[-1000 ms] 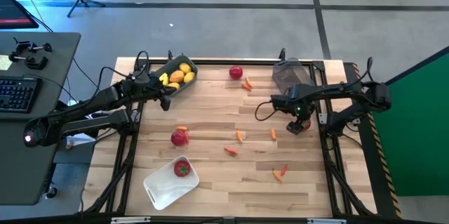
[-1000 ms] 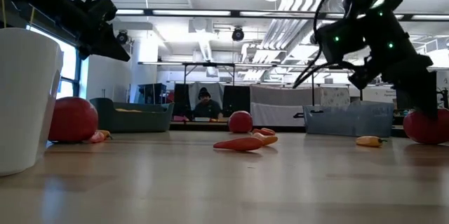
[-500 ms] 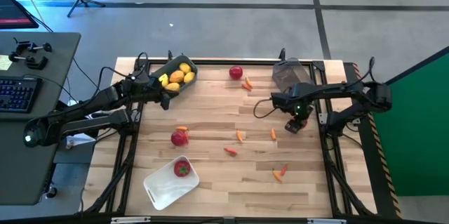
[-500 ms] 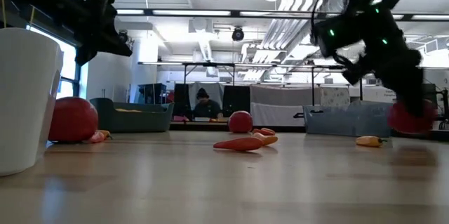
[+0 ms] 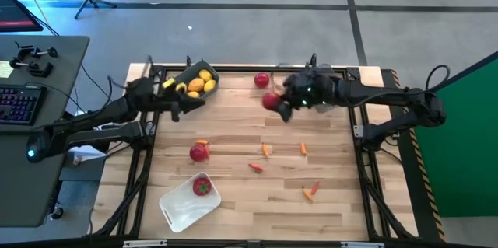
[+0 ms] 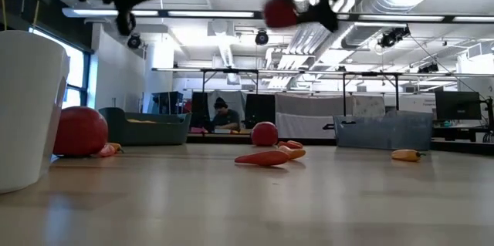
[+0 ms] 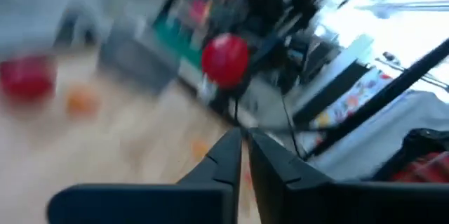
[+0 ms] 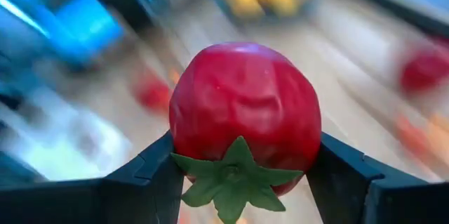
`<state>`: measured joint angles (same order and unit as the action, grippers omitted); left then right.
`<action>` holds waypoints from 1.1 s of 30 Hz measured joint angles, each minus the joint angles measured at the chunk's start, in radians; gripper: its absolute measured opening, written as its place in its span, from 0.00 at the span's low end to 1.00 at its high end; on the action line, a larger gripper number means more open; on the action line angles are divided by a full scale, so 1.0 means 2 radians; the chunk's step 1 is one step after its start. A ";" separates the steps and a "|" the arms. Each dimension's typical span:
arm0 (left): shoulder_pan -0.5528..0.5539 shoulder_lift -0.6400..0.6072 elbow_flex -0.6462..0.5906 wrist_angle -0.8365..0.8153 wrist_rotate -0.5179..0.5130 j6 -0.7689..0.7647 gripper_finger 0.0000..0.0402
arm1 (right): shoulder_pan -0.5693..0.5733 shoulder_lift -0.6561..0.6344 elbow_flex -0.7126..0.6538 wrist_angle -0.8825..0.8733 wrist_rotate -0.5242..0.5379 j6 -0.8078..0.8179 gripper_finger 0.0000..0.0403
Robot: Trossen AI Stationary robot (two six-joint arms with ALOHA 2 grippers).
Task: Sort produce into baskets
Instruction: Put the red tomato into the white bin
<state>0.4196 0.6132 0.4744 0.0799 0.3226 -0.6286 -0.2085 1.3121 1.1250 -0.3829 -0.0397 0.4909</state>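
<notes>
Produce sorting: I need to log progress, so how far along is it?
Done: yellow fruits sit in the dark basket, and one red fruit in the white basket. In hand: the right end effector carries a red fruit above the table. The left end effector is beside the dark basket. Left: two red fruits and the small orange pieces on the table.

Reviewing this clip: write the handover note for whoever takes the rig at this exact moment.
Right pincer: shut on a red fruit, held high above the table's far middle.
Left pincer: shut, empty, beside the blue-grey basket.
Done: lemons in the blue-grey basket; one red fruit in the white basket.
Left: two loose red fruits on the table, the held one, and scattered peppers. Dark basket is partly hidden by the left arm.
</notes>
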 joint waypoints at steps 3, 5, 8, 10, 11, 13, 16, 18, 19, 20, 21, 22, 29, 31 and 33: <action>-0.022 0.000 0.005 0.074 -0.054 0.070 0.10 | 0.000 0.000 0.000 0.124 -0.011 0.063 0.56; -0.034 0.002 0.024 0.079 -0.095 0.120 0.15 | 0.000 0.000 0.000 0.183 -0.011 0.101 0.56; -0.053 0.009 0.057 0.077 -0.150 0.197 0.23 | 0.000 0.000 0.000 0.241 -0.005 0.154 0.56; -0.066 0.020 0.083 0.077 -0.181 0.255 0.29 | 0.001 0.001 0.000 0.275 0.003 0.184 0.55; -0.072 0.027 0.098 0.078 -0.196 0.281 0.32 | 0.001 0.001 0.000 0.291 0.007 0.198 0.55; -0.085 0.043 0.128 0.077 -0.226 0.331 0.37 | 0.002 0.001 0.000 0.317 0.018 0.220 0.55; -0.102 0.076 0.177 0.076 -0.262 0.382 0.45 | 0.007 0.001 0.000 0.354 0.039 0.239 0.55; -0.113 0.103 0.210 0.077 -0.274 0.411 0.49 | 0.011 0.001 0.000 0.375 0.053 0.248 0.55; -0.118 0.116 0.227 0.078 -0.281 0.426 0.50 | 0.012 0.001 0.000 0.382 0.060 0.251 0.55; -0.124 0.131 0.242 0.078 -0.284 0.438 0.52 | 0.015 0.001 0.000 0.388 0.069 0.252 0.55; -0.129 0.146 0.258 0.078 -0.289 0.448 0.54 | 0.017 0.001 0.000 0.394 0.078 0.253 0.55; -0.134 0.161 0.274 0.077 -0.294 0.455 0.55 | 0.019 0.001 0.000 0.399 0.088 0.252 0.55; -0.164 0.271 0.363 0.070 -0.349 0.494 0.63 | 0.021 0.001 0.000 0.429 0.117 0.261 0.55; -0.171 0.301 0.385 0.063 -0.365 0.494 0.64 | 0.021 0.001 0.000 0.435 0.118 0.263 0.55; -0.175 0.329 0.405 0.054 -0.382 0.494 0.66 | 0.021 0.001 0.000 0.439 0.120 0.266 0.55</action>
<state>0.0689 1.2714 1.2845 0.1881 -0.4406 0.3604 -0.1665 1.3132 1.1252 0.4952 0.2010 1.0230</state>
